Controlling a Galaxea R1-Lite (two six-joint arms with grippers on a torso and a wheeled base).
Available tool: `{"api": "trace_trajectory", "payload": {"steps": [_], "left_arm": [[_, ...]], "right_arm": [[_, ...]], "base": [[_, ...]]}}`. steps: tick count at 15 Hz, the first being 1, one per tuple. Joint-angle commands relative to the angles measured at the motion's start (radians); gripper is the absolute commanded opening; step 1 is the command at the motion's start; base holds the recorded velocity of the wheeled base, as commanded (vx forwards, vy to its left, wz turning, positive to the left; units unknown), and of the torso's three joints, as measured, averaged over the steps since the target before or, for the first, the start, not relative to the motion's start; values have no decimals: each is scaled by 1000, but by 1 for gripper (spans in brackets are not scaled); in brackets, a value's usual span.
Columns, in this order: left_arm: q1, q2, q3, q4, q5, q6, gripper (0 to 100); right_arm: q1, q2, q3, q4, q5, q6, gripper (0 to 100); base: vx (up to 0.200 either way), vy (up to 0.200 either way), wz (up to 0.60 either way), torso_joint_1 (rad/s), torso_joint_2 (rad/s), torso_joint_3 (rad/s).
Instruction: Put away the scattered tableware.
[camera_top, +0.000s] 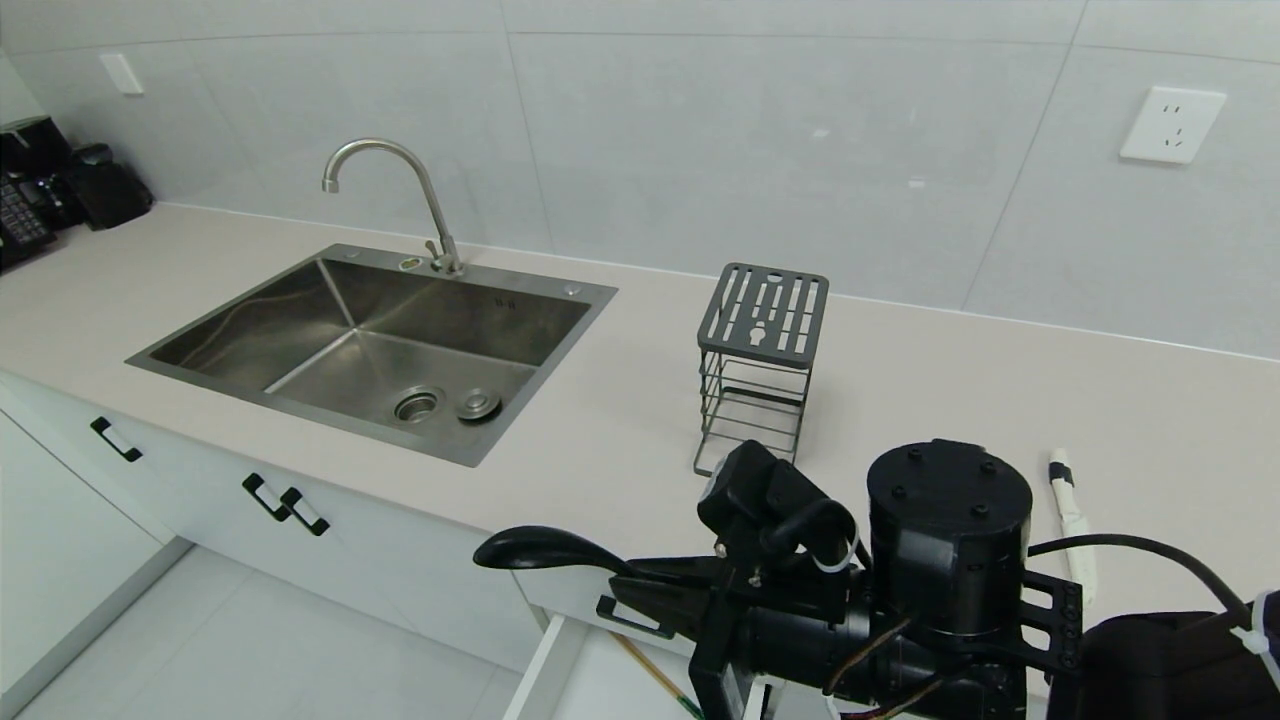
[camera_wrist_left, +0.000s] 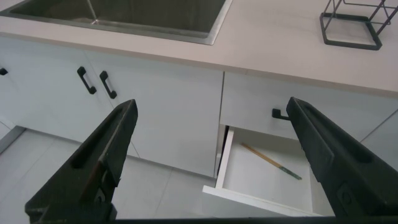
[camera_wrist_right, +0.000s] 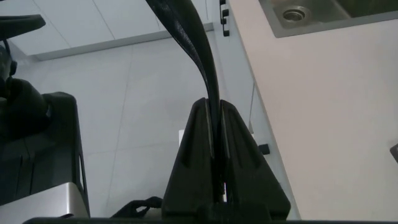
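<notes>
Right end effector (camera_wrist_right: 216, 109) clenched on the handle of a black spoon (camera_top: 545, 548), which is held level off the front edge of the desk (camera_top: 620, 420), bowl toward the robot's left; left end effector (camera_wrist_left: 211, 106) released, fingers wide apart, above an open drawer (camera_wrist_left: 222, 158) containing one chopstick (camera_wrist_left: 272, 161); a white-handled utensil (camera_top: 1070, 510) lies on the desk beside the wire rack (camera_top: 760, 365).

Grey tiled wall (camera_top: 760, 120), steel sink (camera_top: 470, 320), white cabinets (camera_top: 60, 520)
</notes>
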Motion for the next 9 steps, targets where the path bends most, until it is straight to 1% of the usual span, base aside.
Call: {"api": "trace_trajectory", "payload": {"steps": [1, 2, 4, 9], "left_arm": [[0, 0, 0, 0, 0, 0, 100], [0, 0, 0, 0, 0, 0, 100], [0, 0, 0, 0, 0, 0, 100], [0, 0, 0, 0, 0, 0, 100]], "right_arm": [[2, 3, -4, 0, 1, -2, 0], [2, 1, -6, 0, 1, -2, 0], [34, 0, -23, 0, 1, -3, 0], [38, 0, -36, -4, 1, -5, 0]], "base": [[0, 0, 0, 0, 0, 0], [0, 0, 0, -76, 168, 90], [0, 0, 0, -166, 330, 154], [0, 0, 0, -207, 416, 207]]}}
